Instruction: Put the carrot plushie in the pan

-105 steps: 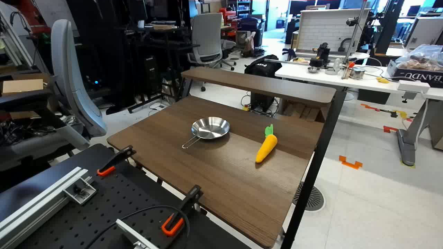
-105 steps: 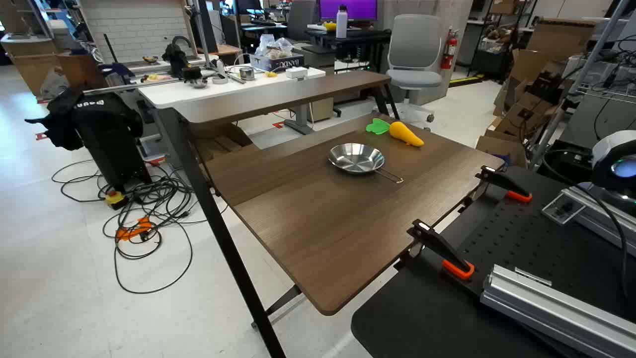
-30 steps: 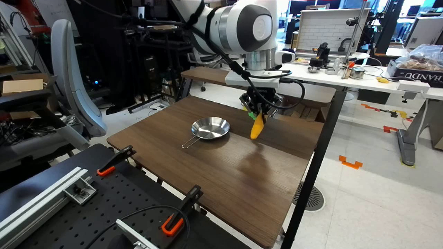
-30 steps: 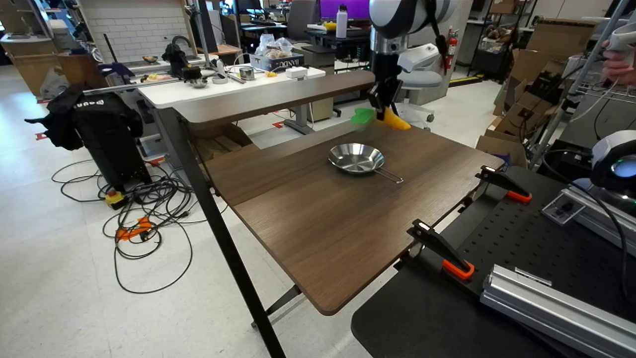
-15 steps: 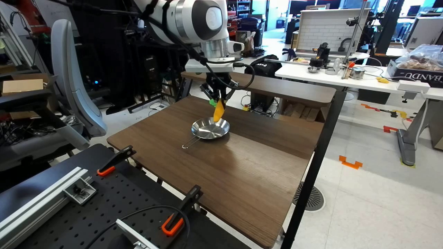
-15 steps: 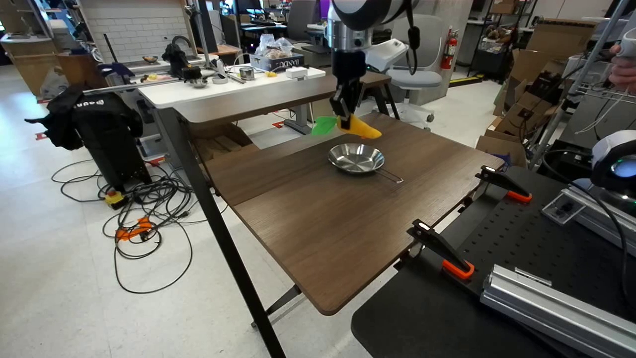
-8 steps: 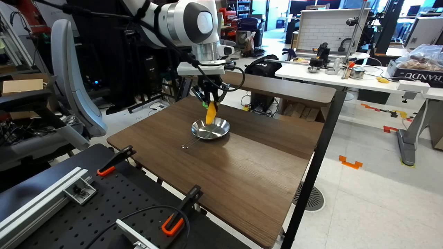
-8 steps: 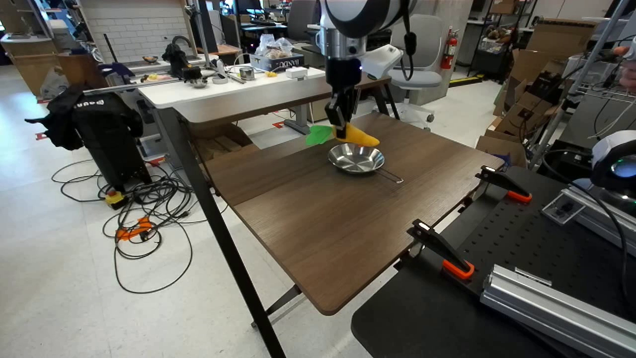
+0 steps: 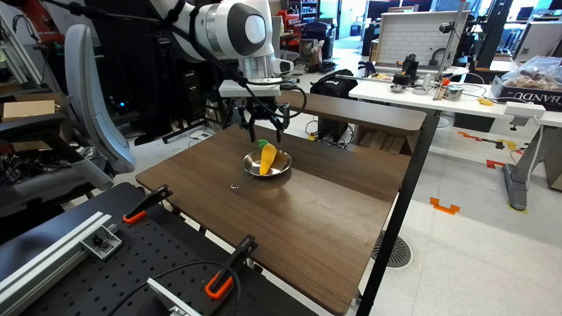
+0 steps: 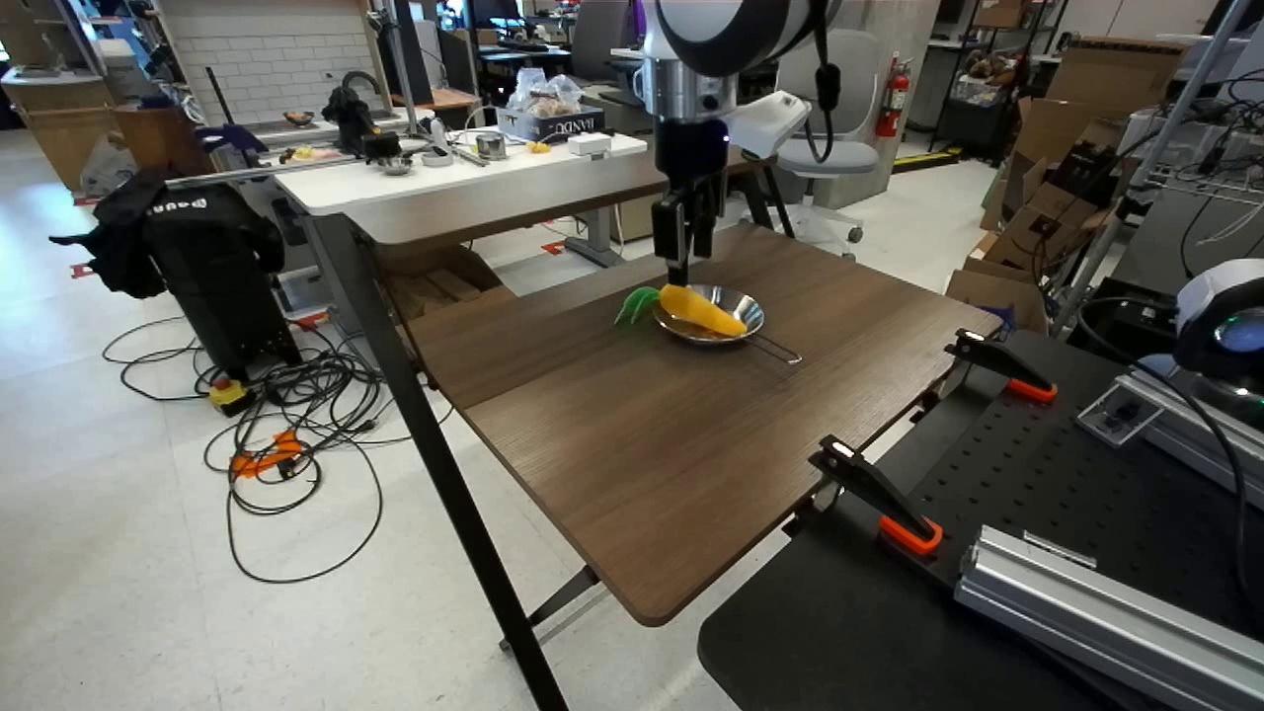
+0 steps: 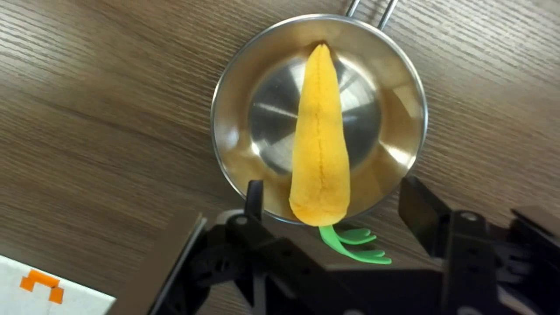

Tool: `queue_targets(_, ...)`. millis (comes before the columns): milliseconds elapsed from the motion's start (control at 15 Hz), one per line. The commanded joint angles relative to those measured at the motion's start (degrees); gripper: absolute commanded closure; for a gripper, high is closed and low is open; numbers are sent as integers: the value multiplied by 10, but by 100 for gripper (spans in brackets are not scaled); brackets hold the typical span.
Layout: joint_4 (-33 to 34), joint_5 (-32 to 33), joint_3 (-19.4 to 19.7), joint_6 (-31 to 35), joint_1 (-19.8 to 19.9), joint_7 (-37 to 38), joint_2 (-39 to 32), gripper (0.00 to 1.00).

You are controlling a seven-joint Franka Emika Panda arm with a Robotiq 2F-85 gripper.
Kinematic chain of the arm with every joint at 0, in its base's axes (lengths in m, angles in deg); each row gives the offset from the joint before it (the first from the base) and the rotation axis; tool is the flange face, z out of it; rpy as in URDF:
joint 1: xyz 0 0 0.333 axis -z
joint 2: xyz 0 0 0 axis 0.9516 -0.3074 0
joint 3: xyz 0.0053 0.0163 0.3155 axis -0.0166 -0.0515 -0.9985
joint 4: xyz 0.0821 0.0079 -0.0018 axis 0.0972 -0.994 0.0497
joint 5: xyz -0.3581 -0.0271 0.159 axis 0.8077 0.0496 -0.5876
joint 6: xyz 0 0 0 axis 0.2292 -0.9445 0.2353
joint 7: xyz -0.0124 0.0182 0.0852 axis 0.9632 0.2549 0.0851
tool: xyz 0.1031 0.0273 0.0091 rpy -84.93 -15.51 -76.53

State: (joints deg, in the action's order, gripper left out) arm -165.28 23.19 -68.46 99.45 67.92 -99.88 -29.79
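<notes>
Wrist view: carrot plushie (image 11: pixel 319 140) lying in the shiny metal pan (image 11: pixel 396 105) (green leaves (image 11: pixel 343 250) sticking out), end effector (image 11: pixel 332 187) spread wide, holding nothing; I'd call placing done, only backing off remains.

White arm (image 9: pixel 219 30), smooth and rounded, and there's the dark grey shell (image 9: pixel 238 26) wrapping a pale oval cap (image 9: pixel 255 29)! Down to a silver collar (image 9: pixel 257 69), white plate (image 9: pixel 249 89) beneath, thick black cable (image 9: pixel 241 80) looping alongside, black straps (image 9: pixel 193 21) banding the white. A bluish glow (image 10: pixel 727 136) on the black section (image 10: pixel 688 148)! And those fingers (image 11: pixel 254 199): black, jointed, round greyish screw heads (image 11: pixel 469 216) showing up close!
</notes>
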Motion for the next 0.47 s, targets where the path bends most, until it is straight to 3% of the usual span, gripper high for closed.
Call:
queue_targets(0, -44, 10, -4, 2, 1, 0, 57, 0)
queue_targets(333, -72, 7, -7, -6, 0, 4, 104, 0)
queue_targets(400, -41, 2, -7, -2, 3, 2, 68, 0)
